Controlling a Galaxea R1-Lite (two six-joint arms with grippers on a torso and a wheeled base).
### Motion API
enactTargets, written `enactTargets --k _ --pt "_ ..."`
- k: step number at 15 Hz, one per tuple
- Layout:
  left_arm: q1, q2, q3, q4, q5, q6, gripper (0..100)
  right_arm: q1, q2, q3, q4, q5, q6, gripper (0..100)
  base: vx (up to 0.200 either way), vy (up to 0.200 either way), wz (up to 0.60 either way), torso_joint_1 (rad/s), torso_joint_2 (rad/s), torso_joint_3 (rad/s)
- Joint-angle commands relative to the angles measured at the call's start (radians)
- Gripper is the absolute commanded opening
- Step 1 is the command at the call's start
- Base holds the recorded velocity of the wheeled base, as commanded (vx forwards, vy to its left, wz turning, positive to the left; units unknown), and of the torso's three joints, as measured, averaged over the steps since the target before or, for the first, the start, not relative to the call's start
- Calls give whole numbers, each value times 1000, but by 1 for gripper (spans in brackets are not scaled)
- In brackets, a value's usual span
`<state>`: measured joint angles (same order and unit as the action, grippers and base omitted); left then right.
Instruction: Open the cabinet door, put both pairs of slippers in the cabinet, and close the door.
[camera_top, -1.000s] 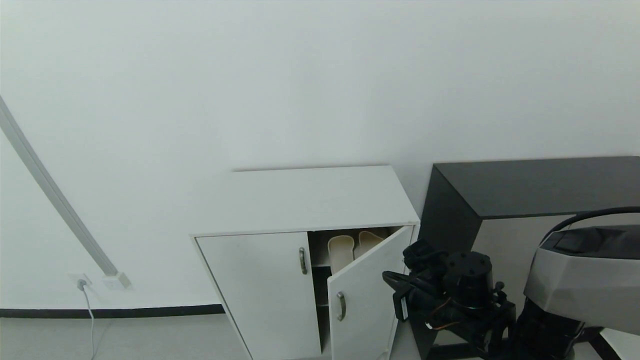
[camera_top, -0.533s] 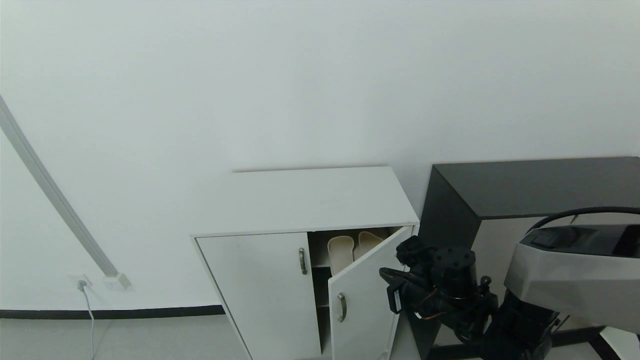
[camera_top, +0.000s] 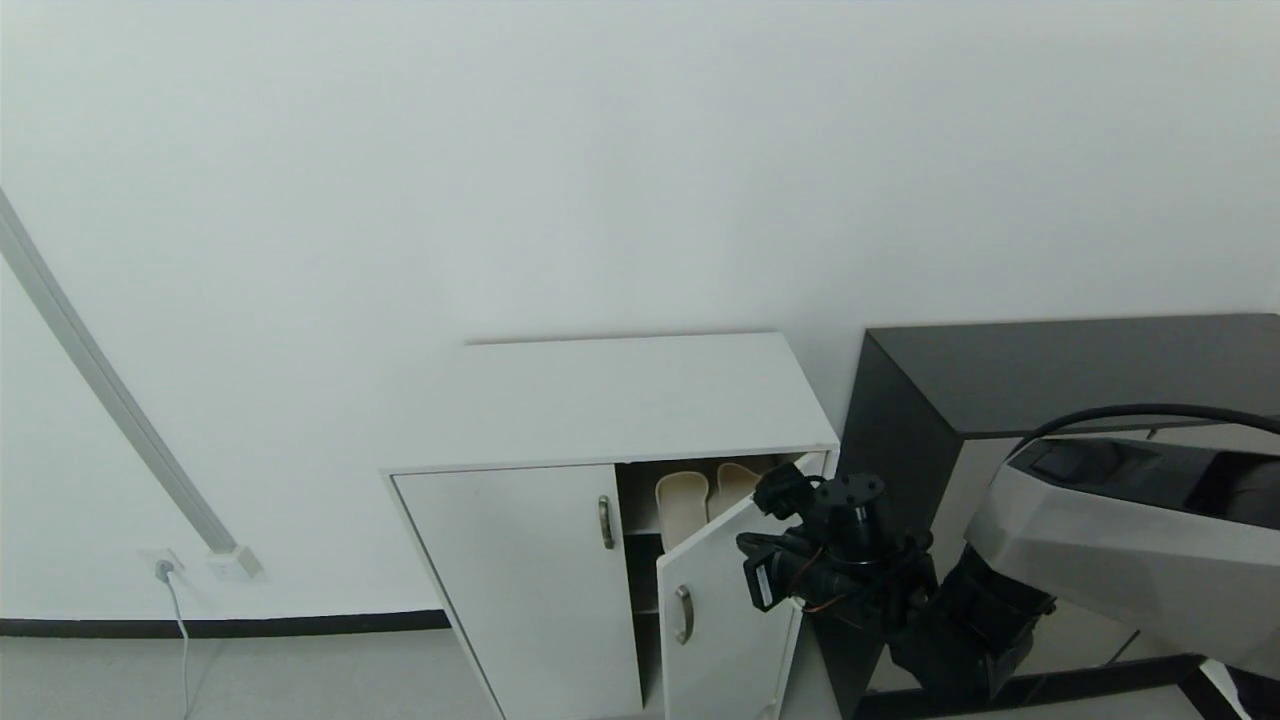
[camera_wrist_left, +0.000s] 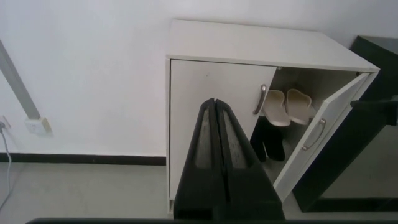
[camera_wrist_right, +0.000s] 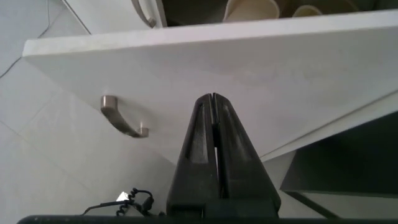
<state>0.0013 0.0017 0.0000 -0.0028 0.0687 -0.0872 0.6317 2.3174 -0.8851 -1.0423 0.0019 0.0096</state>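
The white cabinet (camera_top: 620, 400) stands against the wall, its left door (camera_top: 510, 580) closed and its right door (camera_top: 720, 600) ajar. A beige pair of slippers (camera_top: 700, 495) lies on the upper shelf, and a dark pair (camera_wrist_left: 270, 138) sits on the shelf below it. My right gripper (camera_wrist_right: 213, 98) is shut, its tips at the outer face of the ajar door (camera_wrist_right: 261, 74), above the metal handle (camera_wrist_right: 124, 118). In the head view it (camera_top: 772, 498) is at the door's upper part. My left gripper (camera_wrist_left: 214, 102) is shut and empty, held back from the cabinet (camera_wrist_left: 211, 81).
A black desk (camera_top: 1050, 370) stands close to the cabinet's right side, next to the open door. A wall socket with a cable (camera_top: 165, 572) and a slanted grey conduit (camera_top: 100, 380) are at the left. Bare floor (camera_top: 250, 680) lies in front.
My right arm has moved left, bringing its gripper from beside the door to the door's face. The door's angle looks the same.
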Motion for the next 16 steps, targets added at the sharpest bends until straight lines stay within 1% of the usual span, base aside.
enactTargets --k 1,5,12,16 --pt "0 1 0 0 0 0 0 0 37 -72 33 0 0 0 0 0 0 0 0 0" --pt "0 1 0 0 0 -2 0 -1 94 -163 62 -60 0 0 0 0 0 0 0 0" --pt "0 1 0 0 6 -3 0 -35 129 -341 203 -94 -2 0 0 0 0 0 0 0" --pt "0 1 0 0 6 -6 0 -43 160 -422 246 -109 0 0 0 0 0 0 0 0"
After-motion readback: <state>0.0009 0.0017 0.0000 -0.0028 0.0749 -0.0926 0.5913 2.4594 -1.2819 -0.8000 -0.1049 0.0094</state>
